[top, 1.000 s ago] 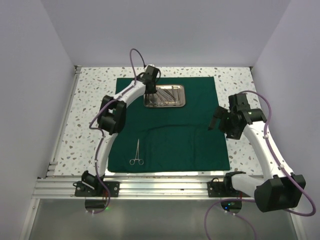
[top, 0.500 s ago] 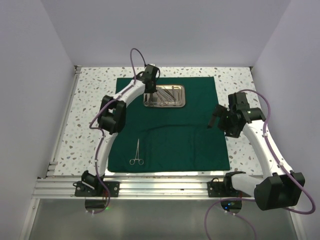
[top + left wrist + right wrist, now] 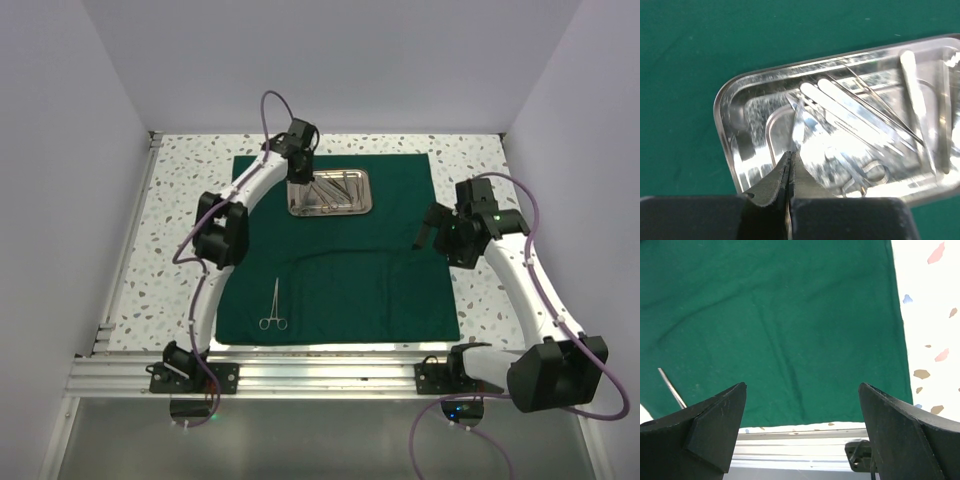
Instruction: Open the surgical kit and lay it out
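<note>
The speckled counter (image 3: 170, 210) carries a dark green cloth (image 3: 340, 270). The cloth is spread open with a few soft creases and reaches under both tools.

The right tool (image 3: 802, 387) hangs over the right part of the cloth. Its fingers stand wide apart and nothing is between them. In its wrist view the cloth's near edge and an aluminium rail (image 3: 790, 455) lie just below the fingers, and bare counter shows off to the right.

A shiny rectangular steel tray (image 3: 727, 125) rests on the far part of the cloth, directly beneath the left tool (image 3: 790, 160). That tool points down over the tray's left end, with its fingers pressed together into a narrow point just inside the near rim.

A ring-handled instrument (image 3: 273, 305) lies alone on the near-left part of the cloth. It is well apart from the left tool, on the side of the arm bases, with its rings toward them.

Several slim silver instruments (image 3: 855, 117) lie slanted and overlapping inside the tray, to the right of the left tool's tips. A thin bright strip rises from between those closed tips. It may be one of these pieces pinched there, but the glare on the steel leaves that unclear.
</note>
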`<act>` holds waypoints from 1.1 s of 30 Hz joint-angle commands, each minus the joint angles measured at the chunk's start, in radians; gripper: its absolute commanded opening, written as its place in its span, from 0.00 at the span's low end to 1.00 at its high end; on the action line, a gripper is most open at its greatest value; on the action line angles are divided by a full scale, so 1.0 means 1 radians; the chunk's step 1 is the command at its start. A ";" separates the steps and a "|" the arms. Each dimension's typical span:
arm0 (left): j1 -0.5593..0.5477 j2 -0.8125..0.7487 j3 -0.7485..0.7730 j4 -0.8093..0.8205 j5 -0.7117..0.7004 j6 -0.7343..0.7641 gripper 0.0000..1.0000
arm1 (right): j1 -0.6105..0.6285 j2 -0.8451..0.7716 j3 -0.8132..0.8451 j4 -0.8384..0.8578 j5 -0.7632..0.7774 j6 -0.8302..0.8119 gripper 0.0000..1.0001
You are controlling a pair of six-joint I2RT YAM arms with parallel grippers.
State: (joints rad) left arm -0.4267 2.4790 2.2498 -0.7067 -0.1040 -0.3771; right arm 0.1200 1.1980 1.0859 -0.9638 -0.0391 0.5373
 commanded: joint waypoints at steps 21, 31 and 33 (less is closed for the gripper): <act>-0.040 -0.246 -0.282 -0.007 -0.078 -0.006 0.40 | 0.004 -0.037 0.046 0.002 -0.058 -0.042 0.98; -0.030 -0.092 -0.124 -0.028 -0.123 0.032 0.37 | 0.003 -0.112 -0.004 -0.050 -0.018 -0.036 0.98; -0.029 -0.068 -0.108 -0.028 -0.117 0.038 0.37 | 0.003 -0.115 -0.011 -0.049 -0.015 -0.028 0.98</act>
State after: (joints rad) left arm -0.4648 2.3875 2.0811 -0.7387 -0.2054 -0.3717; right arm 0.1200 1.0962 1.0889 -0.9897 -0.0662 0.5125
